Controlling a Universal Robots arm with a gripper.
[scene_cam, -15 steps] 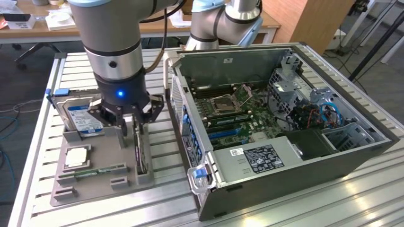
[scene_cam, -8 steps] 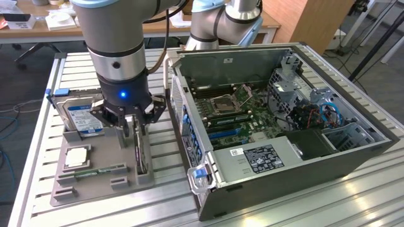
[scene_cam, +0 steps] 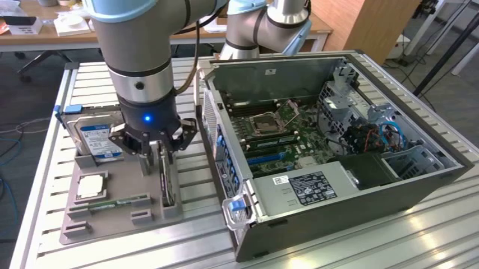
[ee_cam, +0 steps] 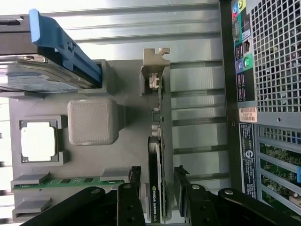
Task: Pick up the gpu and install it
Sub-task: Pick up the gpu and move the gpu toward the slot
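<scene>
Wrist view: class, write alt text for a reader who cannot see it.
The open gripper straddles the gpu, which stands on edge in a grey holder, without touching it. A hard drive, processor and memory stick share the holder, beside a computer case.

One gpu (ee_cam: 156,160), one hard drive (scene_cam: 93,137), one processor chip (scene_cam: 90,186), one memory stick (scene_cam: 120,203) and one computer case (scene_cam: 359,216) were present.

grey arm (scene_cam: 138,50) with pale-blue caps (scene_cam: 142,8), seemingly black hand (scene_cam: 159,162).
</scene>
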